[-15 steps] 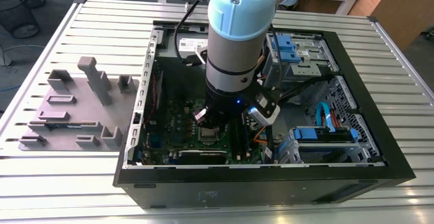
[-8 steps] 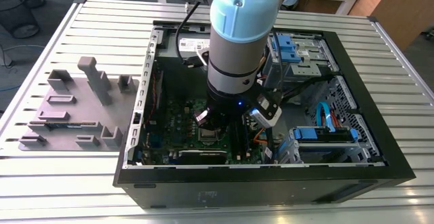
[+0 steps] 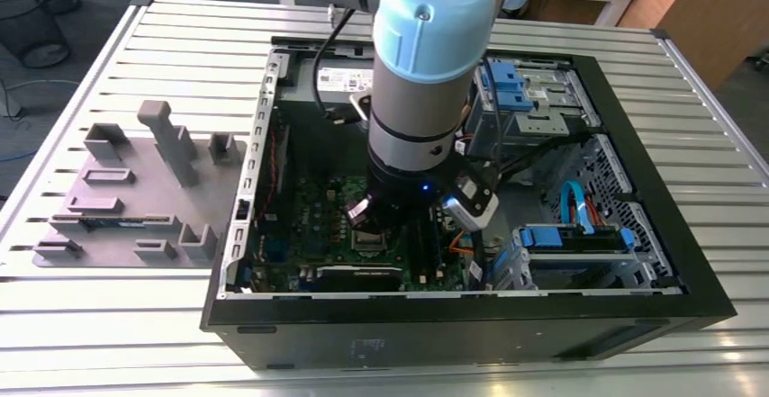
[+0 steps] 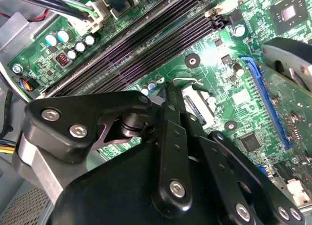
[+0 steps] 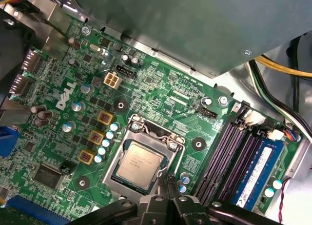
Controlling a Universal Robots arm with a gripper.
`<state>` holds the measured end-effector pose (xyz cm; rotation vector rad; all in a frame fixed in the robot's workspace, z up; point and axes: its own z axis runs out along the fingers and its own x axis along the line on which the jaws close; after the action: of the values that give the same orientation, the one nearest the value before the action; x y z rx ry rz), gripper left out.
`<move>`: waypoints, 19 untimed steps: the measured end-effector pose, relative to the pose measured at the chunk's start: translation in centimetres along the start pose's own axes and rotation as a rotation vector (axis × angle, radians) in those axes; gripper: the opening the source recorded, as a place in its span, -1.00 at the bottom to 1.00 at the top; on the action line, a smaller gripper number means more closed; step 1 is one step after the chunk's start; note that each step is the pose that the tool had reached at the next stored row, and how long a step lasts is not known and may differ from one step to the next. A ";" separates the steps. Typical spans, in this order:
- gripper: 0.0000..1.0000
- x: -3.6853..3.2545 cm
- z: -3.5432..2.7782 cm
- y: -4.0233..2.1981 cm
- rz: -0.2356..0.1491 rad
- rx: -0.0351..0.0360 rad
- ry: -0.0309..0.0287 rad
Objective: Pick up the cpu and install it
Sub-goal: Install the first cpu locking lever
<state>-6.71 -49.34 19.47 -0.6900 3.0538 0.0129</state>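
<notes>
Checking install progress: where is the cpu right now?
In the first wrist view the cpu sits in its socket on the green motherboard, beside the memory slots.

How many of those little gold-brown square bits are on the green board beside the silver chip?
3 gold-brown squares, in a slanting row beside the cpu in the first wrist view: one end, middle, other end. More may be hidden on covered parts of the green board.

Slatted table [image 3: 144, 320] under computer case [image 3: 481, 329], grey holder [image 3: 121, 208]
</notes>
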 end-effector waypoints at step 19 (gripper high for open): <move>-0.79 -0.16 0.38 -0.98 0.006 0.0002 0.0001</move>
<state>-6.14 -50.15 19.08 -0.6804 3.0561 0.0127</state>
